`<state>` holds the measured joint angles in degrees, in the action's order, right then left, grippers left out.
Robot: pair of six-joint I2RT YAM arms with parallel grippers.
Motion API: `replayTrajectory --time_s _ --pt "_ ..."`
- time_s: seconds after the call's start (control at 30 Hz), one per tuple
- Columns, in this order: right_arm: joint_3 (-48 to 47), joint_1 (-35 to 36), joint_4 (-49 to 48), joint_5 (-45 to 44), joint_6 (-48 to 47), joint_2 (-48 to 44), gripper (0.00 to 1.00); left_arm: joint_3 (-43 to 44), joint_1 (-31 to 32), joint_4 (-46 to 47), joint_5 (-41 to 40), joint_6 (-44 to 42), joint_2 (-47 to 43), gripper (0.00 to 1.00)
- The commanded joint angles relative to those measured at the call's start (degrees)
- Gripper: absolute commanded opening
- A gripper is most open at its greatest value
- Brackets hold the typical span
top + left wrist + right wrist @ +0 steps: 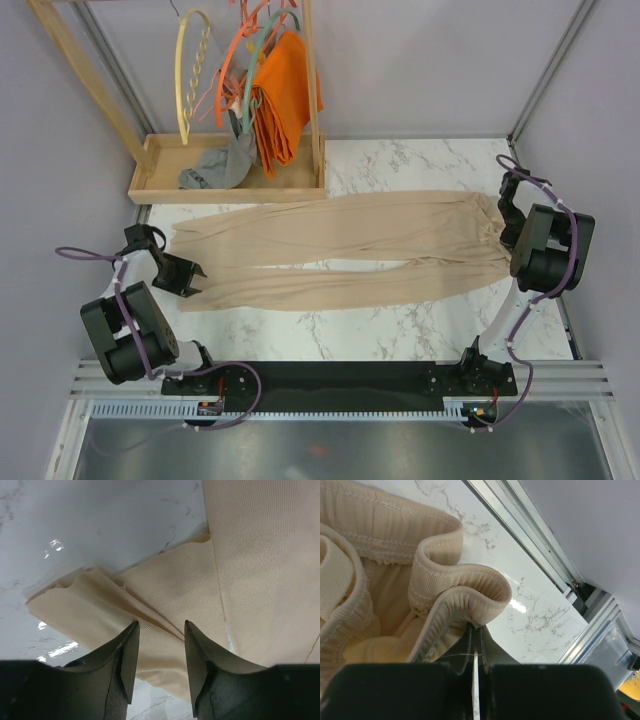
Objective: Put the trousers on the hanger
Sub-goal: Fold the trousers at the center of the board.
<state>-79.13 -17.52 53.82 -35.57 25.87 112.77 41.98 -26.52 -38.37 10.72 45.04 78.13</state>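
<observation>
The beige trousers point(340, 250) lie flat across the marble table, legs to the left and waist to the right. My left gripper point(190, 277) is open at the cuff end of the near leg. In the left wrist view its jaws point(160, 630) stand apart just above the folded cuff point(150, 595), with nothing between them. My right gripper point(506, 228) is at the waist end. In the right wrist view it point(476, 630) is shut on the ribbed waistband point(445, 545), which curls up over the fingertips. The pale yellow hanger point(190, 75) with a twisted bar hangs on the rack at the back left.
A wooden rack point(70, 60) with a tray base point(230, 190) stands at the back left. It holds orange hangers point(235, 60), a teal hanger point(250, 70), an orange cloth point(285, 95) and a grey garment point(215, 168). Metal frame rails point(555, 560) run along the table's right edge.
</observation>
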Motion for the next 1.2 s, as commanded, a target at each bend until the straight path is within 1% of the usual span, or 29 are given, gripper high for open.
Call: replayTrajectory --time_s 0.0,0.03,0.07,0.1,0.23,0.37,0.47,0.5,0.6,0.8,0.9,1.0,1.07,1.17 --pt "0.55 -0.24 -2.23 1.73 1.82 -1.24 0.0 0.03 1.74 5.15 0.8 0.32 2.2 0.48" --pt "0.82 -0.15 -2.4 2.08 2.34 -1.24 0.0 0.91 1.74 4.97 0.44 0.4 4.03 0.47" --pt "1.34 -0.15 -2.75 2.43 2.61 -1.41 0.0 1.44 1.91 5.15 0.53 0.4 4.83 0.43" --pt "1.7 -0.23 -3.11 2.79 2.61 -1.67 0.0 2.31 2.09 5.06 0.18 0.32 5.54 0.42" --pt "2.76 -0.24 -4.08 4.19 3.05 -1.94 0.0 3.11 2.35 3.84 -1.75 0.58 6.51 0.41" --pt "0.92 -0.24 -4.08 4.28 2.09 -1.85 0.0 1.97 3.14 1.99 -3.42 1.11 5.46 0.39" --pt "-0.49 -0.24 -4.08 4.63 1.73 -1.85 0.0 2.32 3.14 0.06 -5.27 0.14 4.32 0.38" --pt "-0.67 -0.24 -3.99 5.16 1.73 -1.85 0.0 3.28 3.23 -1.78 -6.92 -0.47 2.83 0.38" --pt "-1.11 -0.24 -4.16 5.95 1.82 -1.77 0.0 4.51 3.58 -3.54 -8.43 -1.96 -1.47 0.39" --pt "0.9 -0.24 -5.39 5.6 1.38 -1.85 0.0 7.24 5.16 -5.31 -10.45 -3.55 -2.1 0.4" --pt "2.14 -0.41 -5.83 6.04 1.64 -2.47 0.0 6.72 5.87 -6.54 -10.55 -4.34 -2.71 0.41" --pt "3.02 -0.5 -6.53 6.57 1.73 -3.43 0.0 4.79 5.96 -8.03 -13.53 -4.96 -3.86 0.41" --pt "3.02 -0.5 -6.54 7.97 2.08 -3.61 0.0 3.3 5.87 -8.21 -14.49 -4.78 -4.74 0.4" --pt "2.49 -0.5 -6.54 9.73 2.34 -3.52 0.0 3.29 5.96 -8.39 -14.76 -3.99 -4.74 0.39"
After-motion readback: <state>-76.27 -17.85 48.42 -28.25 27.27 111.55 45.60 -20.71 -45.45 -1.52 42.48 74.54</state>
